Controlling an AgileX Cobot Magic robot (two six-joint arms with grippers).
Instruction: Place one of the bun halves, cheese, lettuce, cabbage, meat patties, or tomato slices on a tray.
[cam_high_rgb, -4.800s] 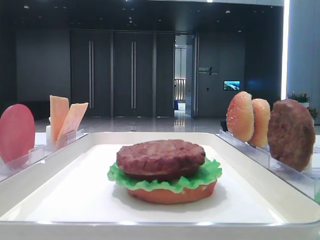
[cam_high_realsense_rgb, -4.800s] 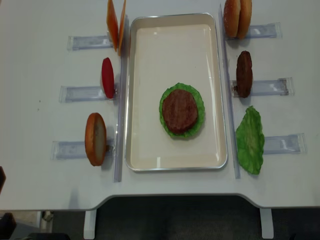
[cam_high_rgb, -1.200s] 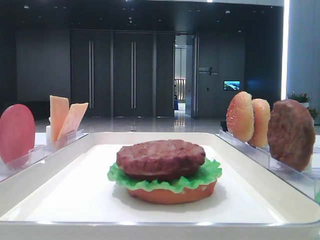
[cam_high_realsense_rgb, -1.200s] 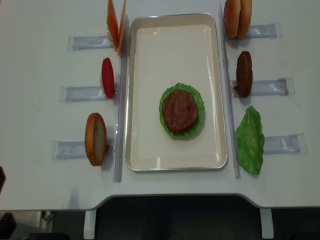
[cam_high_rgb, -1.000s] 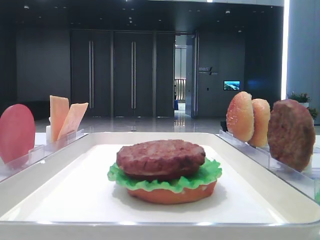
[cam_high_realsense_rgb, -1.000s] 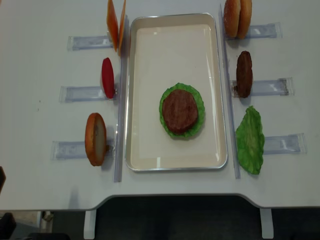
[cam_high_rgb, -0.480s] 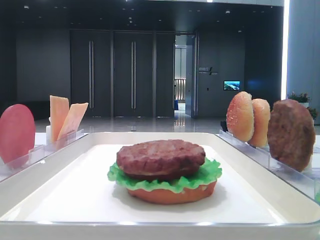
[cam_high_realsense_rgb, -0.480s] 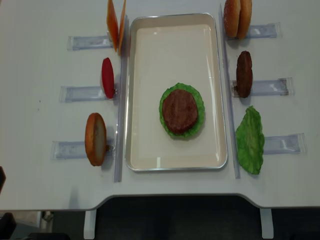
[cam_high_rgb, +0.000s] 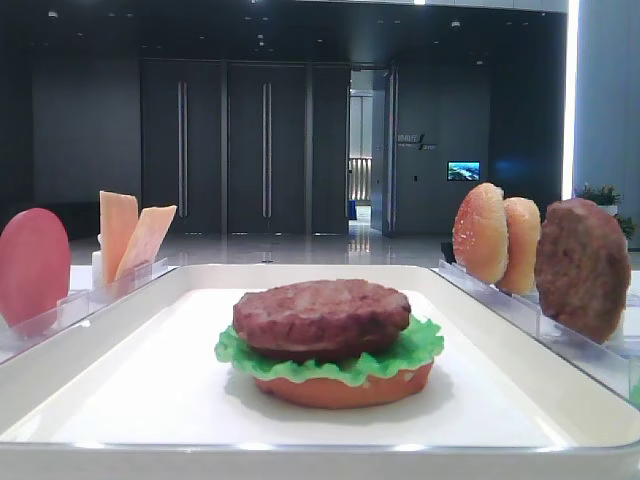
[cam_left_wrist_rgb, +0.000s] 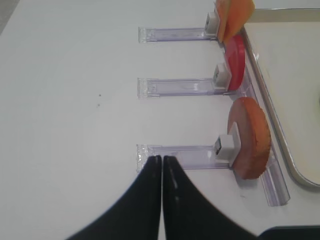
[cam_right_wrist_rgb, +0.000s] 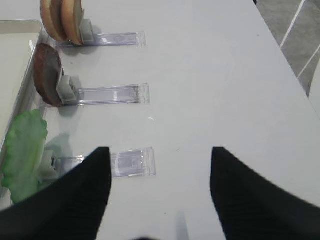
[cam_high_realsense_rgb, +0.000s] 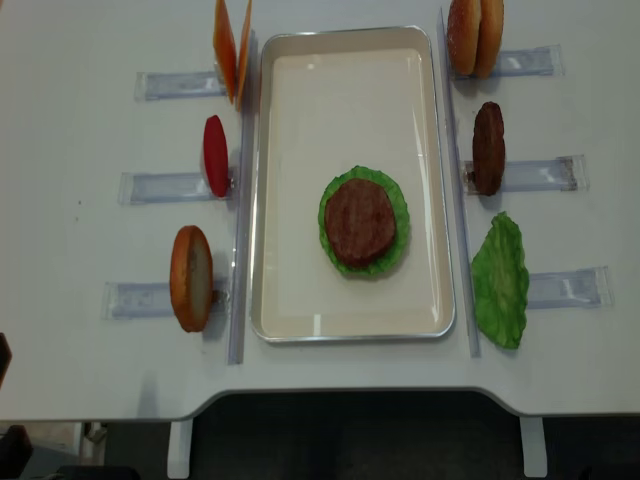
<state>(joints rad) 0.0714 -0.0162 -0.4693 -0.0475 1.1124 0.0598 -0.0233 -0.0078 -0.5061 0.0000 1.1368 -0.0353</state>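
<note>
On the white tray (cam_high_realsense_rgb: 300, 120) lies a stack: an orange bottom bun (cam_high_rgb: 345, 388), a green lettuce (cam_high_rgb: 420, 345) leaf and a brown meat patty (cam_high_realsense_rgb: 360, 221) on top. Left of the tray, racks hold cheese (cam_high_realsense_rgb: 231, 45), a red tomato slice (cam_high_realsense_rgb: 215, 155) and a bun half (cam_high_realsense_rgb: 190, 277). The right-hand racks hold two bun halves (cam_high_realsense_rgb: 474, 36), a patty (cam_high_realsense_rgb: 488, 147) and a lettuce leaf (cam_high_realsense_rgb: 500, 280). My left gripper (cam_left_wrist_rgb: 162, 158) is shut and empty, over the outer end of the bun half's rack. My right gripper (cam_right_wrist_rgb: 157, 150) is open and empty, over bare table.
Clear slotted racks (cam_high_realsense_rgb: 165, 186) lie on both sides of the tray on the white table (cam_high_realsense_rgb: 70, 120). The table's front edge (cam_high_realsense_rgb: 330, 392) runs close below the tray. Only small parts of my left arm show in the two high views.
</note>
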